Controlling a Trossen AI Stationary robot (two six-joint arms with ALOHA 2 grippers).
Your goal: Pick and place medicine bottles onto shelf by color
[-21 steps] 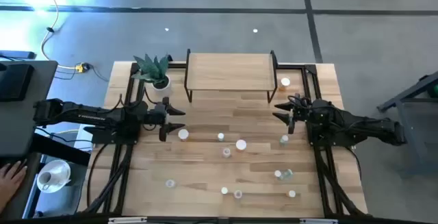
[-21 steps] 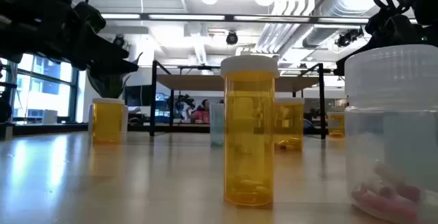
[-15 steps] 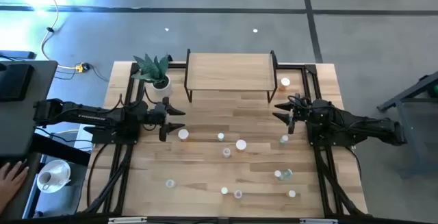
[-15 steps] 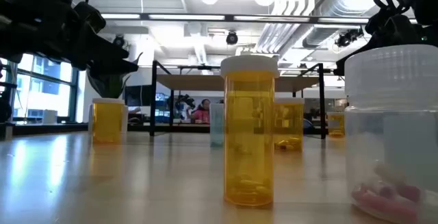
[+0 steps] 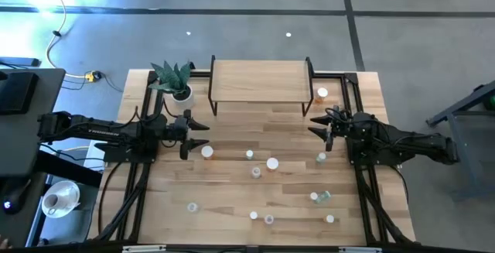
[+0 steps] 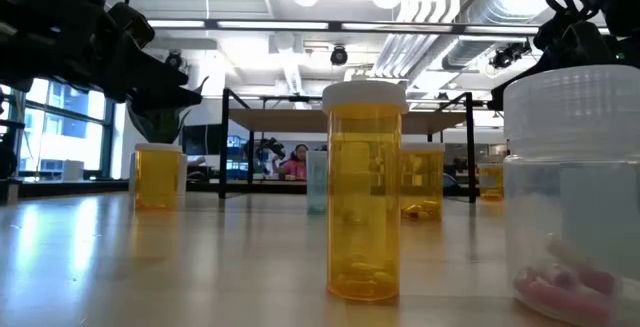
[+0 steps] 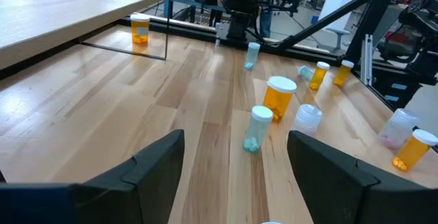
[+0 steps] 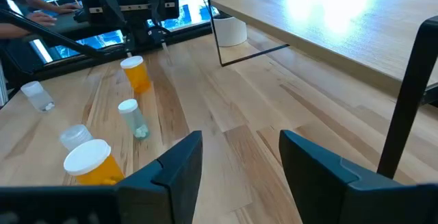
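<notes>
Nothing on the table [image 5: 232,137] has shifted; only a person's hand on the desk to its left has moved. White-capped medicine bottles [image 5: 272,163], orange, clear and pale green, stand scattered before the bare shelf [image 5: 259,79], one orange beside its right legs. Left end effector [image 5: 203,135] and right end effector [image 5: 315,128] hover released, flanking them.

The high view looks straight down on the whole table [image 5: 232,172], arms on either side. The low view sits at tabletop height, very near an orange bottle [image 6: 365,192], facing level toward the shelf [image 6: 345,119]. Each wrist view looks forward over the tabletop toward the opposite arm. All four share the shelf; both wrist views share the bottles in the middle of the table.
</notes>
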